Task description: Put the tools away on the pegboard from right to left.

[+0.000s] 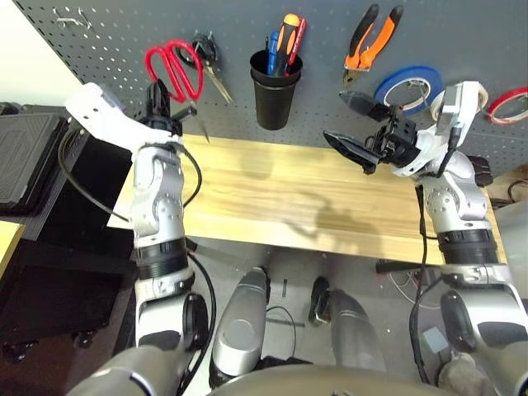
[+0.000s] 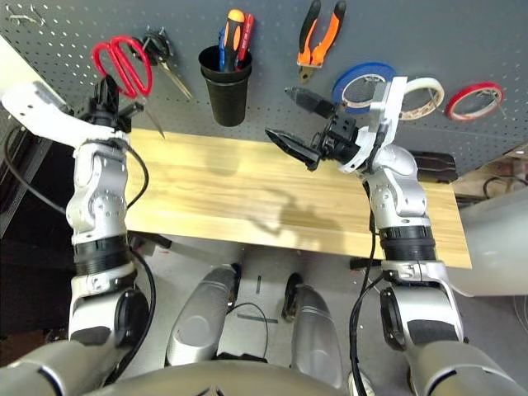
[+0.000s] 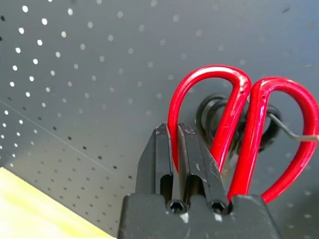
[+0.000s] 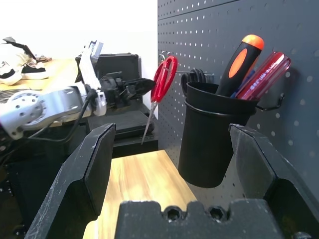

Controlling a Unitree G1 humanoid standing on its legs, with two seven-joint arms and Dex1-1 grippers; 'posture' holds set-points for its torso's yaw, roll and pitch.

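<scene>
The red-handled scissors (image 1: 175, 68) are up against the pegboard (image 1: 330, 33) at its left, blades pointing down. My left gripper (image 1: 157, 92) is shut on one red handle loop (image 3: 199, 99). A wire hook (image 3: 294, 133) crosses the other loop; I cannot tell whether the scissors hang on it. The orange-and-black screwdriver (image 1: 287, 37) stands in the black cup (image 1: 275, 95). Orange-handled pliers (image 1: 371, 41) hang to the right of the cup. The white tape roll (image 2: 425, 95) hangs partly behind my right wrist. Over the table's right part, my right gripper (image 1: 337, 117) stands open with nothing in it.
Black-handled scissors (image 1: 206, 58) hang just behind the red ones. A blue tape roll (image 1: 408, 87) and a red tape roll (image 1: 511, 103) hang at the board's right. The wooden table (image 1: 272, 198) lies below the board. A black case (image 1: 29, 161) sits to the left.
</scene>
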